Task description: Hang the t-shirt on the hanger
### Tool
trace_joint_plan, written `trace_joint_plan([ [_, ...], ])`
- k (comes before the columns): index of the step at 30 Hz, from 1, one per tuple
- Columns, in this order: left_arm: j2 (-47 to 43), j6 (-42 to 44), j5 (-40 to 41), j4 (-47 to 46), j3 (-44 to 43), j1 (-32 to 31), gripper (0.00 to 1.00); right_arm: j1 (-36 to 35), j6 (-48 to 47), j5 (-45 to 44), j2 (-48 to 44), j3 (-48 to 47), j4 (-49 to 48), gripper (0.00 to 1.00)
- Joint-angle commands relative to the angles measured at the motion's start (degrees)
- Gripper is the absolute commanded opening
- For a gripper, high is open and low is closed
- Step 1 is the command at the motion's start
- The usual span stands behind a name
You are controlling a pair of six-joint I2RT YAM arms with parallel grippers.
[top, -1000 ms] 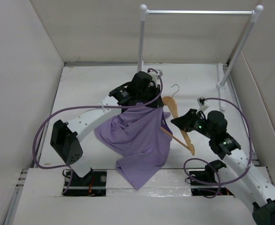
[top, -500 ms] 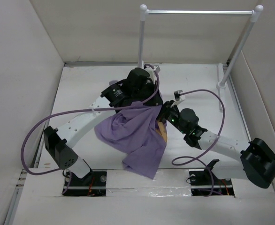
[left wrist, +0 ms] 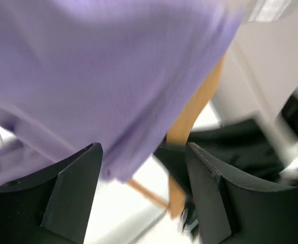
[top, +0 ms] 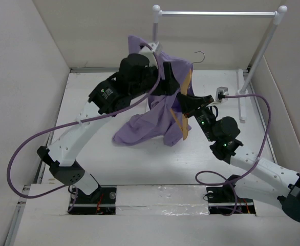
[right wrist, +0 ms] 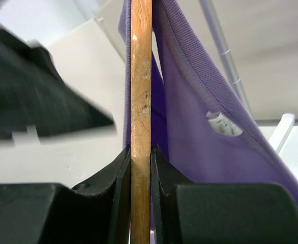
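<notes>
I have the right gripper clamped on the hanger; in its wrist view the fingers press both flat sides of the wooden bar, which runs straight up between them. In the top view the hanger stands steeply on end above the desk, its metal hook uppermost and showing above the cloth. The t-shirt is lifted with it: the upper part rides high beside the left post of the white rack, and the cloth falls down the hanger's left side to a loose fold that seems to rest on the desk. From the right wrist, the t-shirt lies against the bar, a white label showing inside it. My left gripper is up against the shirt near the hanger. Its own camera is blurred, yet it shows the left gripper with fingers spread wide and the t-shirt hanging just ahead of them, unpinched, the hanger peeking out beneath its edge.
</notes>
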State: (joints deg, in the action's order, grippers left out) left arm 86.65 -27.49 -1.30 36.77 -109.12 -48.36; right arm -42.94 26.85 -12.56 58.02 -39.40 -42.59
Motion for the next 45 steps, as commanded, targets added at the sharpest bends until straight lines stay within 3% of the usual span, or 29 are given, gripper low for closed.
trace_joint_plan([
  [1, 1.5, 1.0, 7.5, 0.9, -13.7, 1.8, 0.65, -1.3, -3.8, -4.1, -2.8, -3.4, -6.7, 0.00],
  [6, 2.6, -5.8, 9.1, -5.6, -16.9, 3.0, 0.67, -2.5, -8.5, -5.4, -4.1, -4.4, -5.8, 0.00],
  [10, 6.4, -16.8, 1.7, -7.0, -15.4, 9.3, 0.69, -3.1, -10.1, -5.8, -4.1, -5.4, -4.7, 0.00],
  [17, 10.7, -20.0, -2.3, -8.9, -17.4, 10.0, 0.75, -3.1, -13.5, -5.0, -3.4, -7.7, -1.7, 0.00],
  [22, 10.4, -22.4, -1.9, -20.1, -11.4, 10.6, 0.83, -3.6, -14.1, -3.7, -2.9, -8.7, 0.4, 0.00],
  [27, 12.6, -25.7, -2.6, -20.8, -10.2, 10.6, 0.83, -4.9, -16.4, -5.6, -2.3, -9.0, -0.2, 0.00],
  [31, 8.2, -29.8, 0.4, -29.7, 1.2, 11.1, 0.85, -4.9, -18.1, -6.4, -1.9, -9.9, -0.4, 0.00],
  [34, 8.7, -33.1, -0.1, -32.4, 2.8, 11.6, 0.85, -4.9, -18.7, -6.2, -0.9, -10.7, 0.0, 0.00],
  [35, 9.1, -33.8, -0.1, -32.7, 2.6, 11.6, 0.83, -5.4, -18.9, -6.2, -0.5, -10.8, 0.0, 0.00],
  [36, 9.4, -35.2, -0.5, -33.7, 2.9, 11.6, 0.71, -5.4, -18.9, -6.0, -0.2, -10.9, 0.0, 0.00],
  [38, 9.4, -36.1, -1.2, -39.0, 4.6, 11.6, 0.61, -5.4, -18.9, -5.9, 0.7, -11.5, 0.8, 0.00],
  [39, 9.5, -36.3, -1.2, -39.8, 4.5, 11.6, 0.48, -5.4, -19.0, -5.9, 0.9, -11.6, 1.3, 0.00],
  [44, 11.0, -36.4, -2.3, -40.1, 2.9, 10.6, 0.21, -5.4, -19.0, -6.3, 1.4, -11.4, 2.9, 0.00],
  [45, 10.9, -36.5, -2.6, -40.3, 3.4, 10.6, 0.08, -5.4, -18.9, -6.6, 1.4, -11.3, 3.0, 0.00],
])
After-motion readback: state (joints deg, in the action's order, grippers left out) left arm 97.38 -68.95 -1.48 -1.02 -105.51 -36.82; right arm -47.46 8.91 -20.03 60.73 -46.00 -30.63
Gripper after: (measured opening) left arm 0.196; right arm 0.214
